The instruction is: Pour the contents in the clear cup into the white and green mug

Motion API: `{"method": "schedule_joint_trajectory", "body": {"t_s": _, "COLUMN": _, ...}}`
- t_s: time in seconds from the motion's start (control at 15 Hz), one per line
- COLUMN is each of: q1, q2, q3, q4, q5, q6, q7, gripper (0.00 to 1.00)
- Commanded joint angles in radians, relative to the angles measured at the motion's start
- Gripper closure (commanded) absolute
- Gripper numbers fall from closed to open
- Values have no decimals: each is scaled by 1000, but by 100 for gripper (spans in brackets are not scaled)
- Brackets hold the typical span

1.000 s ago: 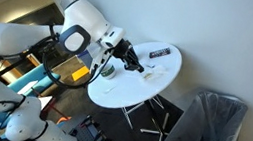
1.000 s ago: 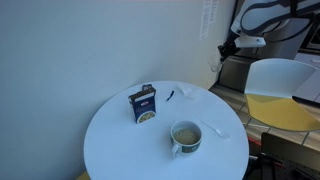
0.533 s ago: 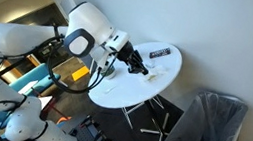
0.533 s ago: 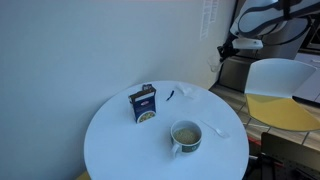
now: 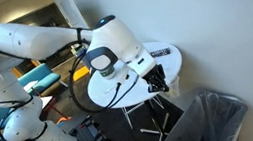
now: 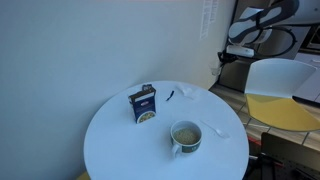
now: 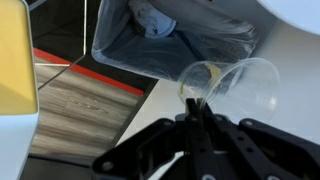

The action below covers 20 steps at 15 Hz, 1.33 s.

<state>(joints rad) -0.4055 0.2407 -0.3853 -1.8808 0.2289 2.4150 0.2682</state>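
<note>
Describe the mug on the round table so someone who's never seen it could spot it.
In an exterior view, find the round white table beside the pale wall. Nearer the camera than the upright blue box stands the white and green mug. It alone is round and open-topped: squat, dark outside, pale at the rim.

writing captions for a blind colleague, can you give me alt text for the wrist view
The black claw is shut on the rim of a clear cup, which lies sideways in the picture. Beyond them are a grey bin with something pale inside and a wood-look floor.
</note>
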Motion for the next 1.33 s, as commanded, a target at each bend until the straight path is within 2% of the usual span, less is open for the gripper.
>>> {"method": "schedule_joint_trajectory", "body": {"t_s": 0.0, "q1": -40, "q2": 171, "q3": 14, "q4": 135, "q5": 82, "q6": 22, "q7": 34, "gripper": 99}}
{"method": "schedule_joint_trajectory", "body": {"t_s": 0.4, "q1": -94, "q2": 375, "q3": 27, "q4": 307, "q5": 114, "q6": -5, "q7": 124, "gripper": 99}}
{"method": "schedule_joint_trajectory", "body": {"t_s": 0.73, "q1": -127, "q2": 473, "q3": 57, "q4": 408, "q5": 121, "q6": -24, "q7": 134, "gripper": 99}}
{"method": "schedule_joint_trajectory", "body": {"t_s": 0.8, "q1": -131, "q2": 484, "q3": 64, "q4": 423, "q5": 123, "q6": -29, "q7": 134, "gripper": 70}}
{"method": "schedule_joint_trajectory", "body": {"t_s": 0.87, "q1": -134, "q2": 494, "q3": 69, "q4": 436, "q5": 124, "q6": -30, "q7": 134, "gripper": 69}}
{"method": "schedule_joint_trajectory", "body": {"t_s": 1.27, "q1": -146, "q2": 494, "q3": 94, "q4": 465, "q5": 129, "q6": -45, "q7": 121, "gripper": 26}}
